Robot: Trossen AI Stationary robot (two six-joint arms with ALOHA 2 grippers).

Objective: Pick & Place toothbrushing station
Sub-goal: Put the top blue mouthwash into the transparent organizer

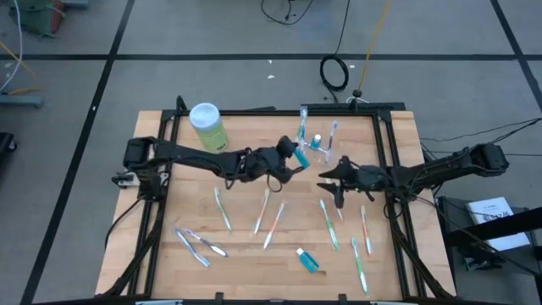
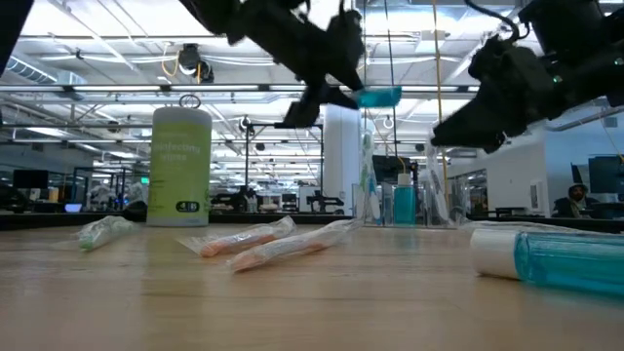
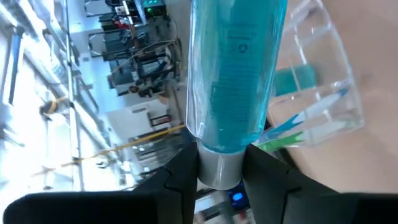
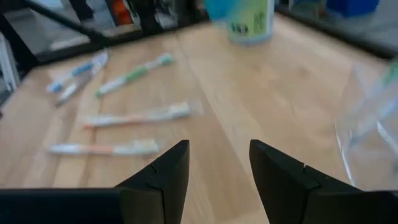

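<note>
Mouthwash in a small clear bottle of blue liquid (image 3: 236, 74) hangs above the clear plastic cup (image 1: 317, 151) at the far middle of the wooden table (image 1: 254, 263), pinched at its grey cap end by the left gripper (image 3: 221, 171), whose fingers close on the cap. The bottle looks firm-walled and filled with liquid, glossy and likely slippery, so the stiff cap is the safer place to hold. The cup is thin, rigid and see-through, already holding a few brushes, and it would probably tip easily if knocked. The right gripper (image 4: 217, 168) hovers just right of the cup with its fingers apart and nothing between them. Slim toothbrushes (image 1: 271, 222) in white, green and pink lie scattered across the near half of the table, light, stiff and best taken mid-handle. Another blue mouthwash bottle lies near the front. A light-green canister (image 1: 208, 127) stands far left.
</note>
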